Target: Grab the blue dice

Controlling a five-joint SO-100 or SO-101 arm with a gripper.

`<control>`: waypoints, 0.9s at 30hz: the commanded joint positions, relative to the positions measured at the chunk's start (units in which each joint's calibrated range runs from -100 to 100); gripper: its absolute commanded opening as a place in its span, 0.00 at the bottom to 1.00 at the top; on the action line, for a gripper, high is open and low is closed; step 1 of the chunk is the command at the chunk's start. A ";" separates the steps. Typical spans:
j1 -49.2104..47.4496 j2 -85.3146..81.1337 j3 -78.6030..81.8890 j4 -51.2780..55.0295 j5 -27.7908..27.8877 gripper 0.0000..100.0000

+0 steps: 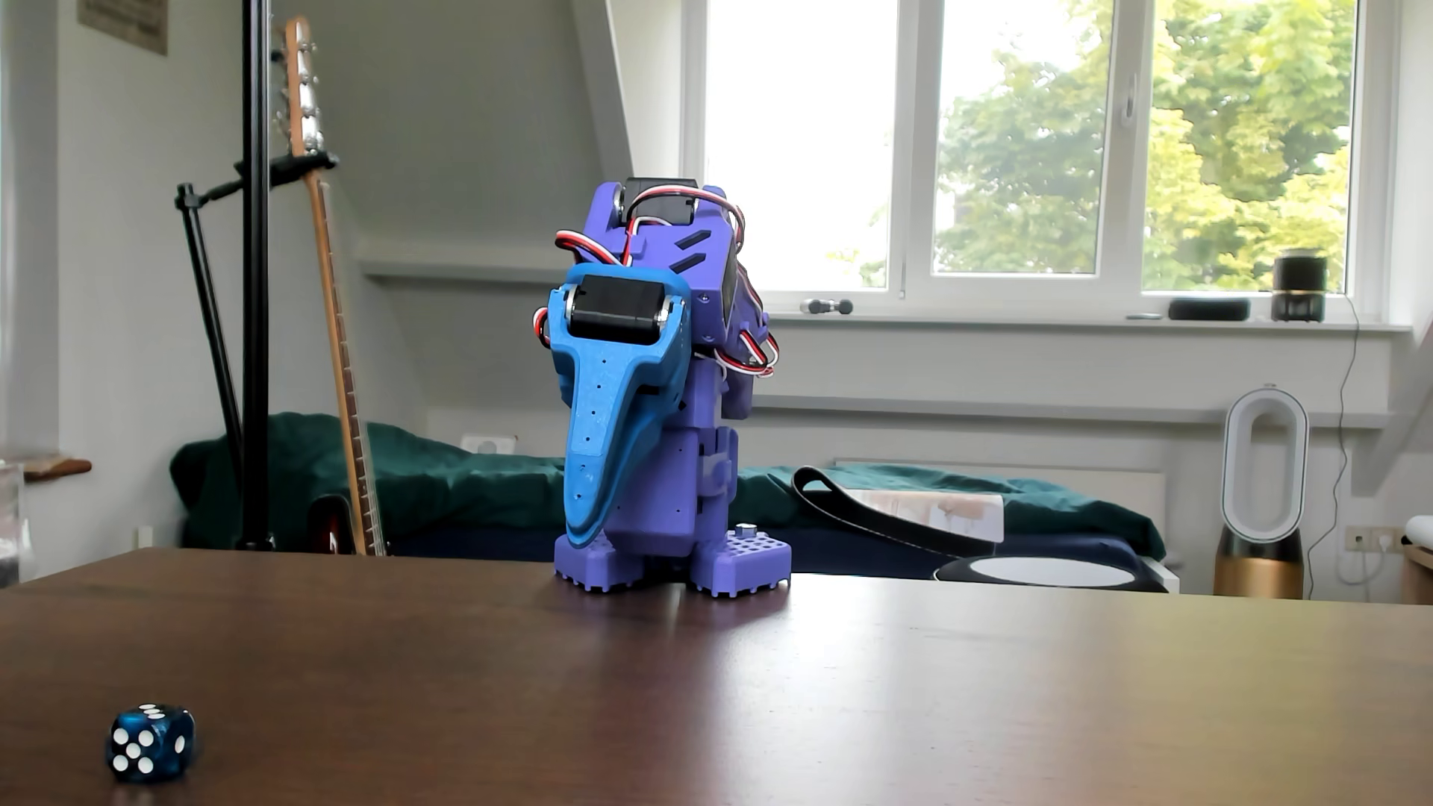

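While the fingers [583, 535] hang closed and empty, the blue dice [150, 742] shows five.

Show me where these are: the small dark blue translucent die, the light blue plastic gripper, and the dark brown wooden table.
Small dark blue translucent die [150, 742]: other view, its front face.
Light blue plastic gripper [583, 535]: other view, at its downward tip.
Dark brown wooden table [853, 697]: other view, bare top.

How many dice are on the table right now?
1. The blue dice sits on the brown table near the lower left corner of the view, well apart from the folded arm's gripper. Others could lie outside the frame.
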 commanded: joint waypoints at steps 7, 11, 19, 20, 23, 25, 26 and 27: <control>-0.42 -1.09 -0.67 0.20 0.20 0.02; -0.42 -1.09 -0.67 0.20 0.20 0.02; -0.51 -1.09 -0.67 0.20 0.20 0.02; -0.51 -1.09 -0.67 0.20 0.20 0.02; -0.26 -1.09 -0.67 0.11 0.20 0.02; -0.26 -1.09 -2.48 0.20 0.25 0.02; -0.18 -1.09 -4.65 0.45 0.25 0.02; -0.10 -1.09 -7.90 0.79 0.31 0.02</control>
